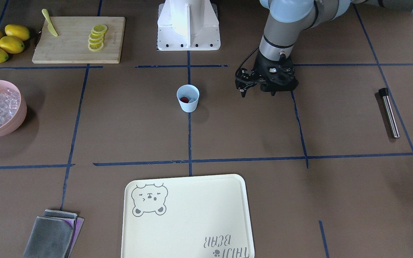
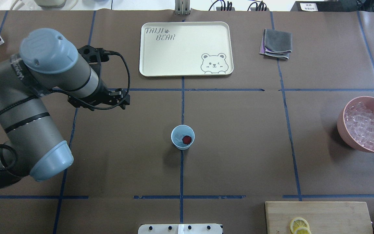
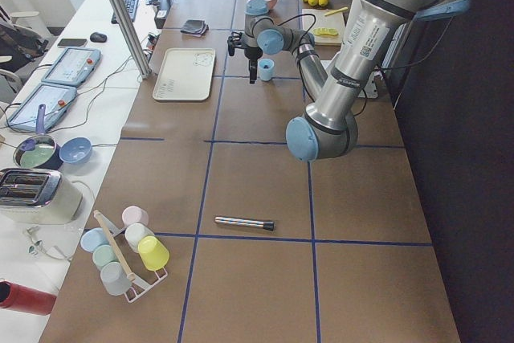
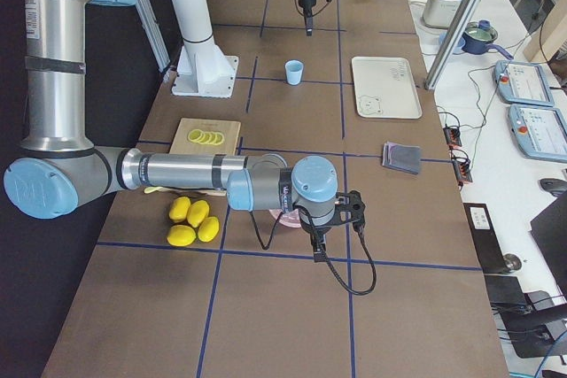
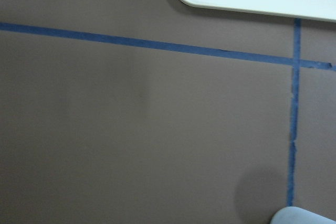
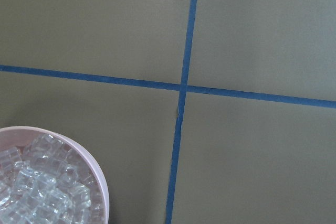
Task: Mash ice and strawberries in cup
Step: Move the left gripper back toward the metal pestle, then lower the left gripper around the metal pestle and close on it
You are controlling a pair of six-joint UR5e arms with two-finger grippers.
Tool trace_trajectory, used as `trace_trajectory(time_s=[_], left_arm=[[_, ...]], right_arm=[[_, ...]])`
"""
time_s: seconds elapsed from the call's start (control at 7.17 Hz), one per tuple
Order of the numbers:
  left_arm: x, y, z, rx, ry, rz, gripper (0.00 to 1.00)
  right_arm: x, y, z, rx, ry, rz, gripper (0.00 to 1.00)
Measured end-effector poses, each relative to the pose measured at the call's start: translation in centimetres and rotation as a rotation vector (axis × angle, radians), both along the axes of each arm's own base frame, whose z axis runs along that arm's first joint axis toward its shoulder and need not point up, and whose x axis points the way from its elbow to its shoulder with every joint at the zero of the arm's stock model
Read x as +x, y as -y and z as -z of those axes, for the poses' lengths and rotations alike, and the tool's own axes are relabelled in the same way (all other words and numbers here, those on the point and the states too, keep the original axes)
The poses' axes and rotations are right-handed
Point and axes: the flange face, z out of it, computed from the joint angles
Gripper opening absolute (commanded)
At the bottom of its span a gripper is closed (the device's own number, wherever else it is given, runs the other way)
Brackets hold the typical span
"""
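Centrally between the tabletop's (image 1: 228, 136) side edges: cup (image 1: 188, 99) holding strawberry (image 1: 184, 99). Left end effector (image 1: 260, 87) nearby, apart, wide open. Liable to tip under off-centre, unbraced mashing.

Pale-blue cup (image 2: 175, 136) stood upright mid-table, open top, no handle. One dark-red strawberry (image 2: 186, 139) sat inside it, next to something whitish, unclear what. The ice (image 2: 365, 126) — a pile of clear cubes — lay in the pink bowl (image 2: 341, 127), well apart from the cup.

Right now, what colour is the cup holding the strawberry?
Pale blue; the cup shows best in the overhead exterior view.
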Motion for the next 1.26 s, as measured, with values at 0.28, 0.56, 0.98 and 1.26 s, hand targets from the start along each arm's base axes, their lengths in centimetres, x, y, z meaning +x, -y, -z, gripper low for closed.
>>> trace_trajectory(time_s=[0.28, 0.56, 0.98, 1.26], left_arm=[[-6.3, 2.4, -5.7, 0.026, 0.054, -0.055, 1.0], [-14.4, 4.2, -13.1, 0.053, 0.114, -0.117, 1.0], [-21.8, 2.7, -24.8, 0.092, 0.14, -0.135, 1.0], [-23.5, 1.4, -32.0, 0.108, 0.1, -0.131, 1.0]], right_arm=[[-0.6, 0.2, 0.1, 0.004, -0.001, 0.014, 1.0], [-0.9, 0.3, 0.2, 0.011, -0.002, 0.023, 1.0], [-0.9, 0.3, 0.3, 0.016, -0.005, 0.025, 1.0], [-0.9, 0.4, 0.3, 0.016, -0.008, 0.024, 1.0]])
